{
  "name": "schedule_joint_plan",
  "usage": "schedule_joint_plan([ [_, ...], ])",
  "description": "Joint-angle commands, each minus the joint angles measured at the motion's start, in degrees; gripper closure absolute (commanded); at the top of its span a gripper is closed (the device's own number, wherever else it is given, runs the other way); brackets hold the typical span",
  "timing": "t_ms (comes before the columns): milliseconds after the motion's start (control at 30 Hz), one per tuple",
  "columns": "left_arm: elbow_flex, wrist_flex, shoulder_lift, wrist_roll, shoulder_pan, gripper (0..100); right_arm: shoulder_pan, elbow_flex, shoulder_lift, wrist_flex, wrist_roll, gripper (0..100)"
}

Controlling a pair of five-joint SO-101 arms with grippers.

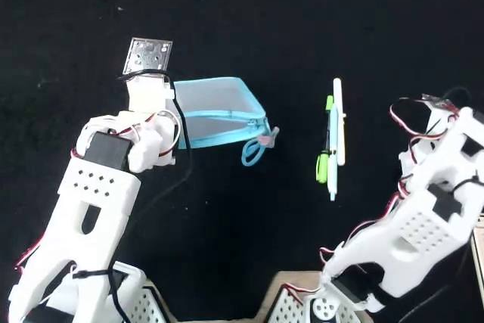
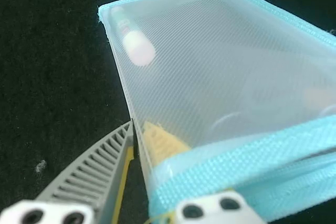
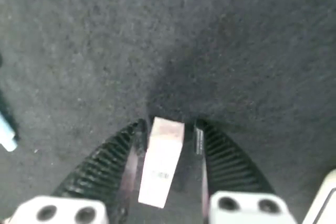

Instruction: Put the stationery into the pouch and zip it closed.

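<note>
A pale block (image 3: 160,163) sits closest in the right wrist view, not yet pinched between the narrowly set fingers of the right tool (image 3: 168,127), which hangs over the black bench (image 1: 242,20). In the left wrist view the left tool (image 2: 139,129) is clamped on a corner of the pouch (image 2: 220,77), one grey finger (image 2: 100,174) outside and a yellowish pad showing through the translucent wall beside the teal zip band. A white stick (image 2: 131,38) shows through that wall at the far corner. From above, the pouch lies flat left of centre, its loop (image 1: 253,153) pointing toward a white pen (image 1: 339,122), a light blue pen (image 1: 333,141) and a green highlighter (image 1: 323,166) lying together, well apart from the pouch
</note>
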Motion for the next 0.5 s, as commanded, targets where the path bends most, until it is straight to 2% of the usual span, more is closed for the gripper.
schedule_joint_plan([
  [0, 1.63, -0.26, 0.44, 0.53, 0.92, 97, 0.79, -6.55, -0.75, 3.60, 0.44, 98.6],
  [200, 1.63, -0.26, 0.44, 0.53, 0.92, 97, 0.44, -7.52, -5.05, 8.26, 0.44, 98.8],
  [467, 1.63, -0.26, 0.44, 0.53, 0.92, 97, 0.44, -7.25, -5.41, 8.18, 0.18, 98.5],
])
